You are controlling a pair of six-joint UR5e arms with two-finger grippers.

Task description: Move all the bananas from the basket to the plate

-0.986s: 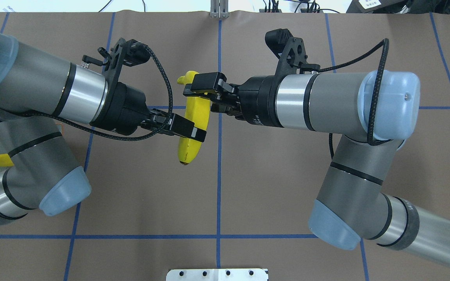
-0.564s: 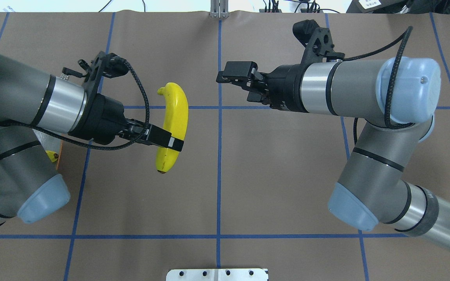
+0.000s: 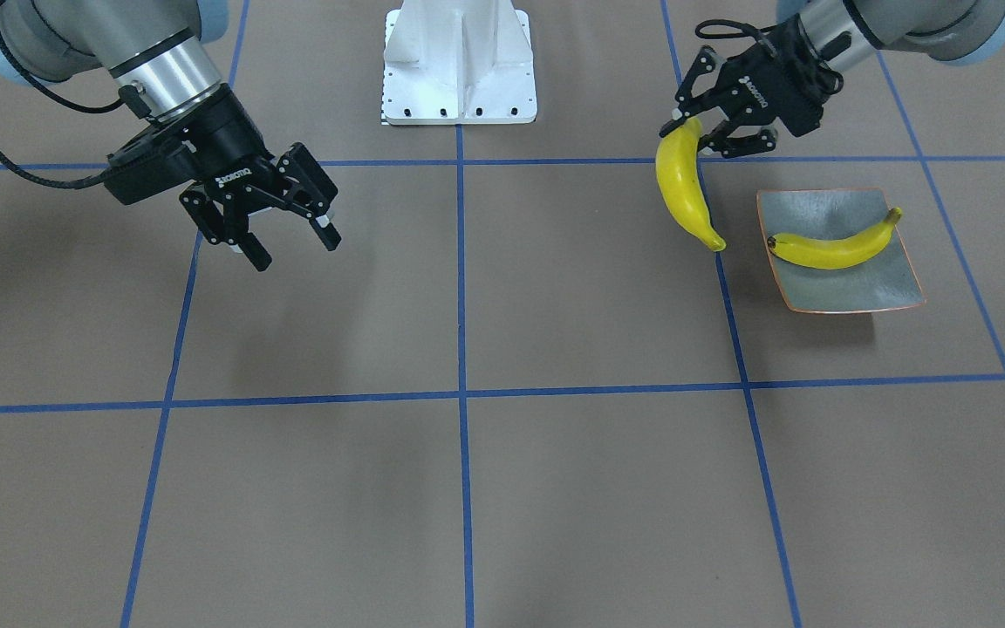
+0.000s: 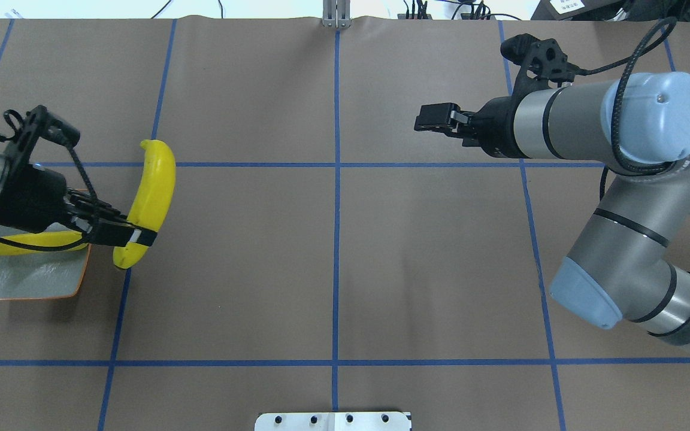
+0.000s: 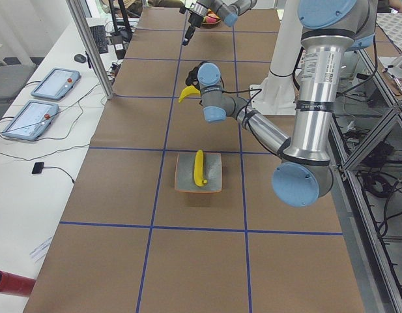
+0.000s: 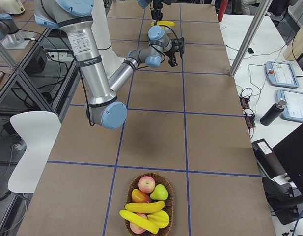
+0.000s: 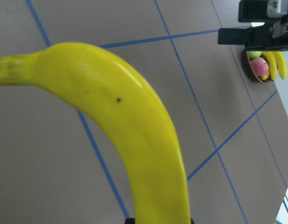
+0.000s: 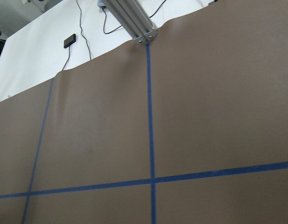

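The banana [image 4: 153,191] is smooth and waxy yellow with a soft sheen. The plate [image 3: 851,288] has a glossy, mottled grey-green glaze and an orange-brown rim. The basket [image 6: 171,196] is woven wicker. The desk cover [image 4: 429,269] is matt brown paper, slightly rippled, lined with blue tape [image 4: 336,269].

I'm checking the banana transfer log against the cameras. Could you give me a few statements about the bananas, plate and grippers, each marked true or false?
1. The left gripper is shut on a banana. True.
2. The plate is empty. False: one banana lies on it.
3. The right gripper is open and holds nothing. True.
4. The held banana rests on the plate. False: it hangs above the table, beside the plate.
5. The basket holds only bananas. False: an apple and a pear lie in it too.
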